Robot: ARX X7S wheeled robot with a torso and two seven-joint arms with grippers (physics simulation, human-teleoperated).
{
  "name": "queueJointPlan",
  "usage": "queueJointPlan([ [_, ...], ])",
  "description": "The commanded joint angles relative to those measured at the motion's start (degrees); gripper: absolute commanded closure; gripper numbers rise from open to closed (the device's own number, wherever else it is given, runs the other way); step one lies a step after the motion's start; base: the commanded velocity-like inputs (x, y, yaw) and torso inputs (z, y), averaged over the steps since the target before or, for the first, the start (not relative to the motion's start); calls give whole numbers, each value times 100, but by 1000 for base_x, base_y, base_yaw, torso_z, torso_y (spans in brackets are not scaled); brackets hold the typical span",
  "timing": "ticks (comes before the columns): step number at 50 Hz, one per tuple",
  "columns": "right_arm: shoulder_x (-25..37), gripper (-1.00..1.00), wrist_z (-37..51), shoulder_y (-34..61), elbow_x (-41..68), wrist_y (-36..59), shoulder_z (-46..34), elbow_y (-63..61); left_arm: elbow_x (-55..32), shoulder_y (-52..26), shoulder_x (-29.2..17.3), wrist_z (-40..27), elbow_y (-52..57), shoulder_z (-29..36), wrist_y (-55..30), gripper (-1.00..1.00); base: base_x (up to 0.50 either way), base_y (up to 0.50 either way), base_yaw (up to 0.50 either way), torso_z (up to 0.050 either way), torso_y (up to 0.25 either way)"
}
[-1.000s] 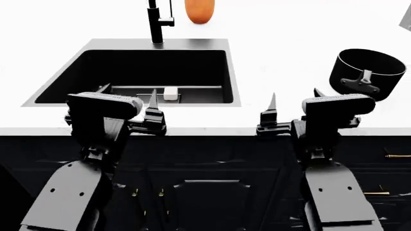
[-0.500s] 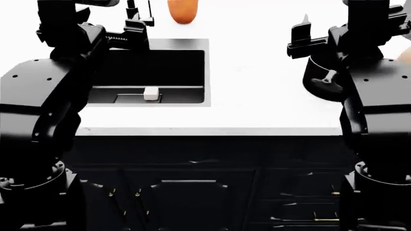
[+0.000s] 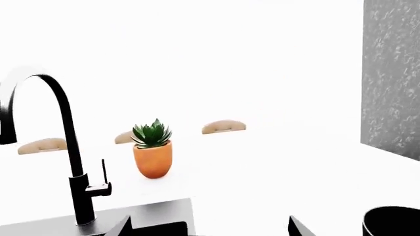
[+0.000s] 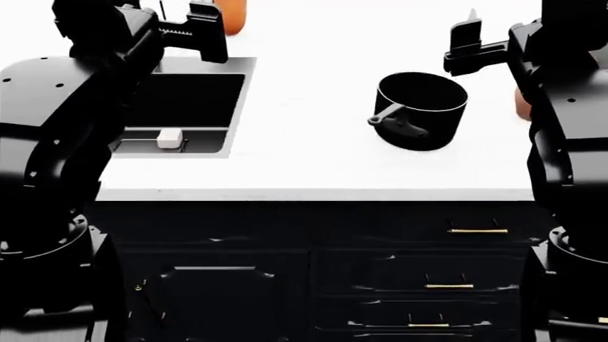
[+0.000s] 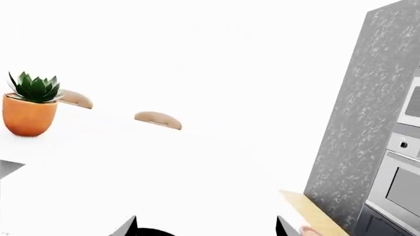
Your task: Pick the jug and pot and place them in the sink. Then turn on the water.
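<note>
We find the pot upright on the white desk, toward its right half, well apart from the sink; its handle points toward the front edge. In the left wrist view only a dark curved sliver of the pot shows. The sink sits at the desk's left end, largely hidden behind the left arm; the tap is clear only in the left wrist view. An orange sliver at the desk's right end, behind the right arm, may be the jug; we cannot confirm. The left claw hangs over the sink's back edge, the right claw behind the pot. Both hold nothing; jaw width we cannot tell. The planter stands near the tap.
</note>
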Motion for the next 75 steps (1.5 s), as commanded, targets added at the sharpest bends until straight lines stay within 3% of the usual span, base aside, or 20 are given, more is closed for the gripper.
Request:
queueJointPlan([
  [1, 119, -100, -32, 18, 8, 137, 24, -109, -84, -150, 48, -6, -35, -4, -99, -100, 0, -500, 0, 0, 0],
  [40, 196, -100, -27, -46, 61, 138, 20, -77, -178, -191, -11, 49, -144, 231, 68, -100, 0, -500, 0, 0, 0],
  [75, 229, -100, -221, 7, 185, 113, -166, -81, -350, -199, -150, 127, -69, 307, -36, -100, 457, 0, 0, 0, 0],
])
